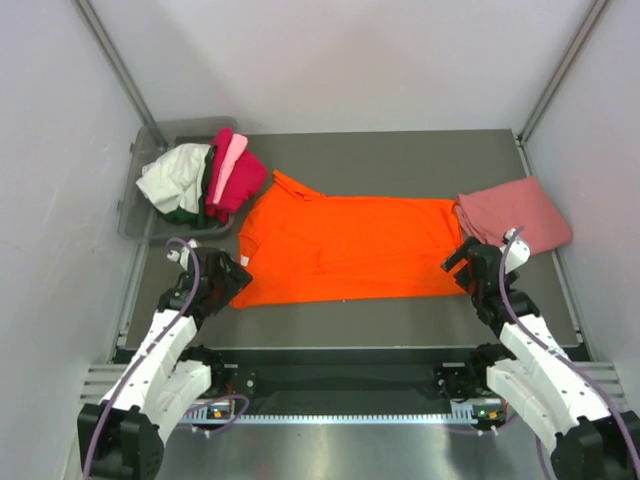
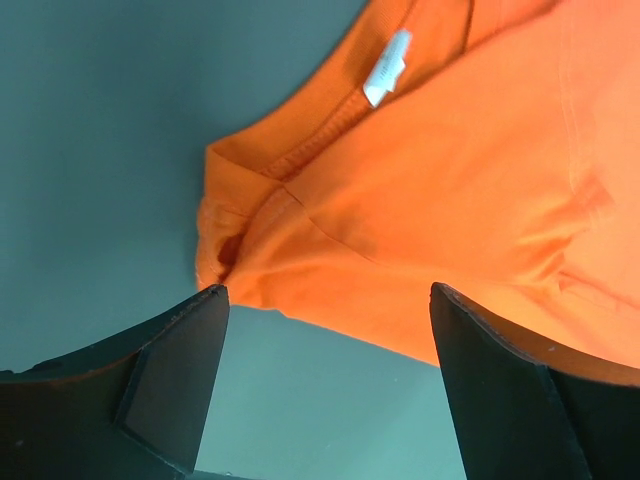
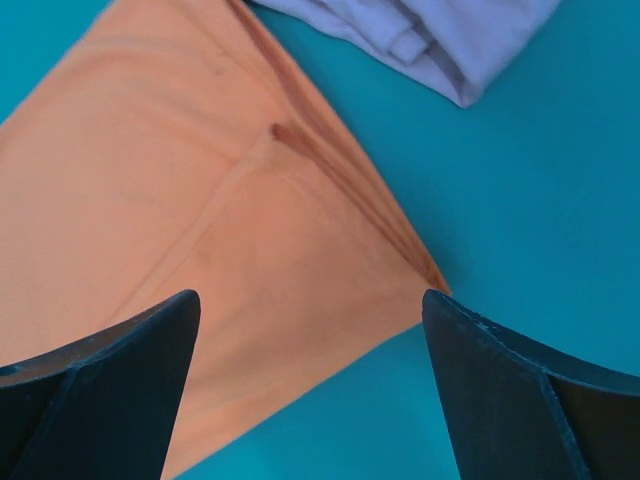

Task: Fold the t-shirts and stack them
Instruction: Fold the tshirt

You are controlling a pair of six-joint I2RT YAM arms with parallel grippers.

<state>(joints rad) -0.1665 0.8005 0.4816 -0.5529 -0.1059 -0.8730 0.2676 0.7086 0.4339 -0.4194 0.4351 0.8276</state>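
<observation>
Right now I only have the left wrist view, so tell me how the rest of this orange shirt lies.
Observer: The orange t-shirt stretches sideways across the middle of the table, collar end on the left, hem on the right.
Operator: Report the right hand.
Observer: The right hand hangs open over the near hem corner and holds nothing.
Operator: Name whatever lies past that hem.
Observer: A folded salmon-pink t-shirt lies right beside the hem, at the far right of the table.
</observation>
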